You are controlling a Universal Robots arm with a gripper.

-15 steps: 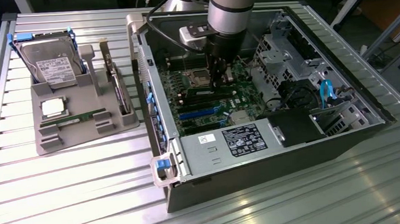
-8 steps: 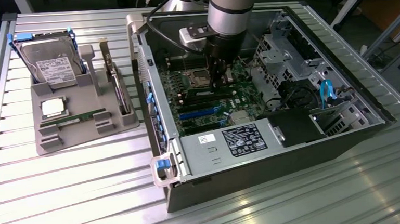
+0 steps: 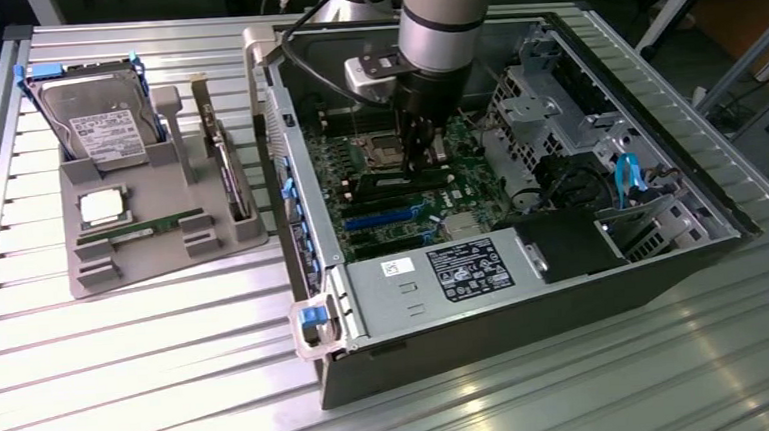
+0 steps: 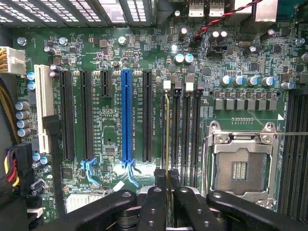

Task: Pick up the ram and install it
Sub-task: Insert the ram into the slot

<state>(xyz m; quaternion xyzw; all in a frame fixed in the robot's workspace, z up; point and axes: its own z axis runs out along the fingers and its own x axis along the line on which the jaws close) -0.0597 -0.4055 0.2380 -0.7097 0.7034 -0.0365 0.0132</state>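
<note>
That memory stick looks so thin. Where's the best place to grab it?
By its upper long edge, from straight above, with the tool pinching its two flat faces. The ram stands on edge over the memory slots, so its lower edge must stay free.

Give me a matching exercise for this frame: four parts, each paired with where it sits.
Things:
1. ram
2. hard drive
3. processor chip
4. blue slot

Places:
A. flat on the grey holder
B. empty, on the motherboard
C. gripped edge-on between the jaws
D. propped up at the grey holder's far end

Pairs: 1-C, 2-D, 3-A, 4-B
</note>
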